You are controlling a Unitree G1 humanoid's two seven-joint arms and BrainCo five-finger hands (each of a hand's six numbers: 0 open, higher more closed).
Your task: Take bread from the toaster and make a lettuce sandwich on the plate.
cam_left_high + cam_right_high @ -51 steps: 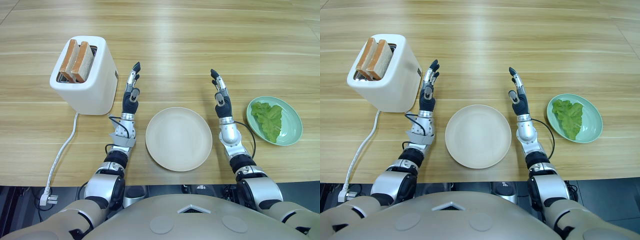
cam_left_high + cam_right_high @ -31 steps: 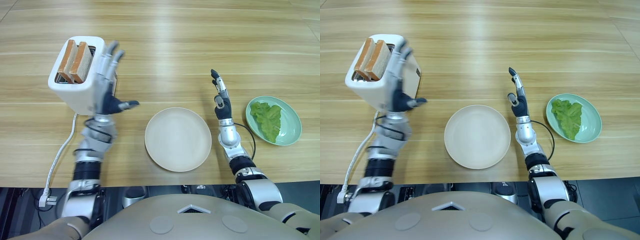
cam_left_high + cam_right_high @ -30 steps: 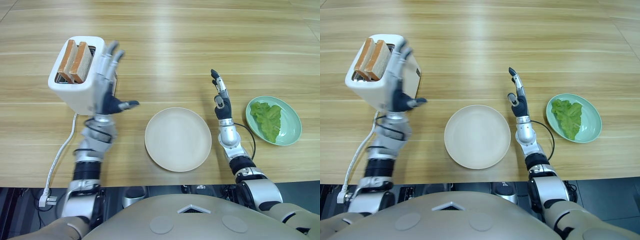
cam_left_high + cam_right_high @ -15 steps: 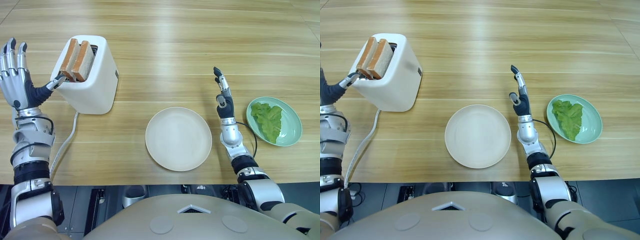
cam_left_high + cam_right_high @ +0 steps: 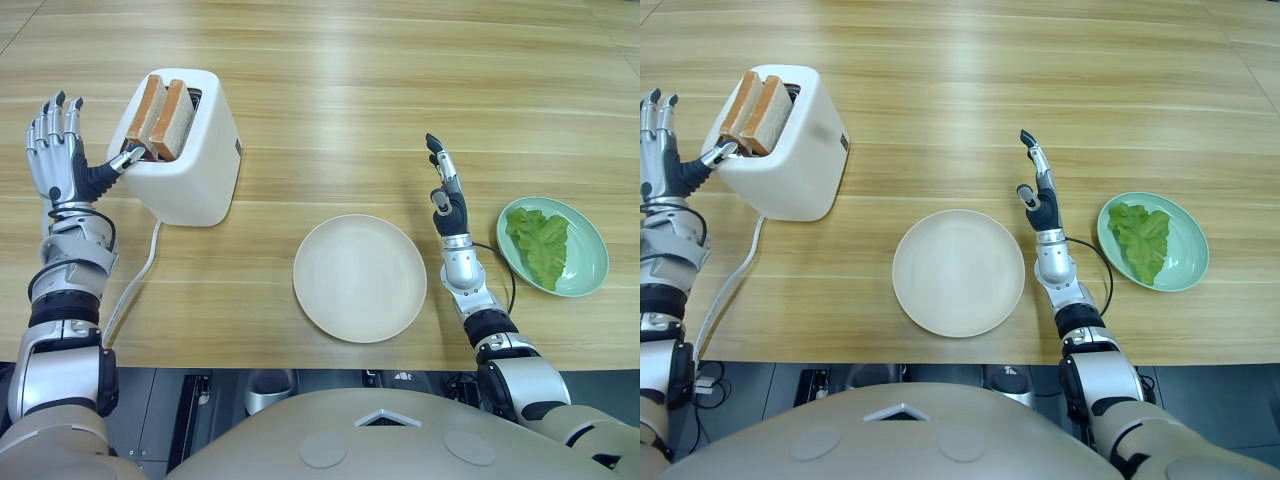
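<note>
White toaster (image 5: 190, 160) at 10 o'clock holds both bread slices (image 5: 165, 105); the left hand (image 5: 60, 165), earlier between toaster and plate (image 5: 360, 278), now stands at the toaster's 9 o'clock, fingers spread and empty, thumb tip at its top edge. From the right eye, the right hand (image 5: 1040, 200) stays upright, released, at the plate's 1 to 2 o'clock, lettuce (image 5: 1140, 240) in its dish (image 5: 1188, 245) beyond.

The tabletop (image 5: 400, 80) was pale wood, long-grained, with a smooth satin finish. Near its left edge the toaster (image 5: 195, 160) looked like white plastic, smooth and matt; its bread slices (image 5: 165, 105) were rough and porous. The plate (image 5: 360, 277) was cream and matt, the bowl (image 5: 592, 240) by the right edge pale green and glossier, its lettuce (image 5: 540, 243) crinkled. My left hand (image 5: 58, 165) and right hand (image 5: 445, 195) showed silvery metal and black plastic.
</note>
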